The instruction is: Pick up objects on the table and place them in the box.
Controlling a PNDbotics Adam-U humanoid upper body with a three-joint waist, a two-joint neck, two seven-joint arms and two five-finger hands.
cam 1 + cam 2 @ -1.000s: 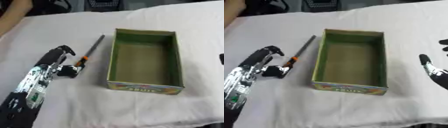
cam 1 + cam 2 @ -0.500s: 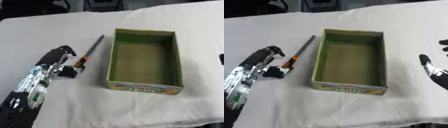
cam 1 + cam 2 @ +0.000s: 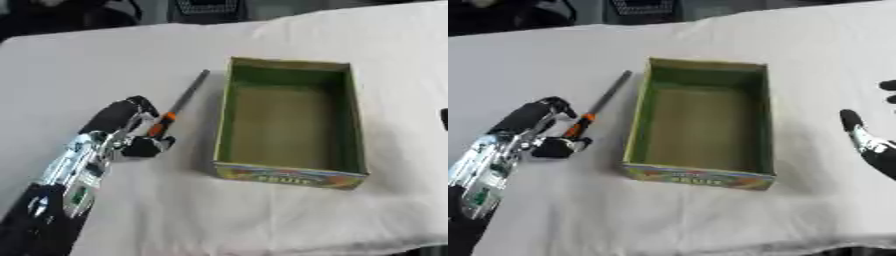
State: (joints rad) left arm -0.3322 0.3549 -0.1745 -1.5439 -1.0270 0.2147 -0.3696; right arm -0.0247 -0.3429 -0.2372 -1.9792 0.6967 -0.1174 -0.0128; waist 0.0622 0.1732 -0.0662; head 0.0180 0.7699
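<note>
The robot's left hand stays crouched over the orange-and-black handle of a grey file lying on the white-clothed table just left of the box, little changed over the last second; fingers curl round the handle end, but the tool still rests flat, so the lift looks yet to come. The right hand idles open at the right edge. The box's front label appears to read "FRUIT."
</note>
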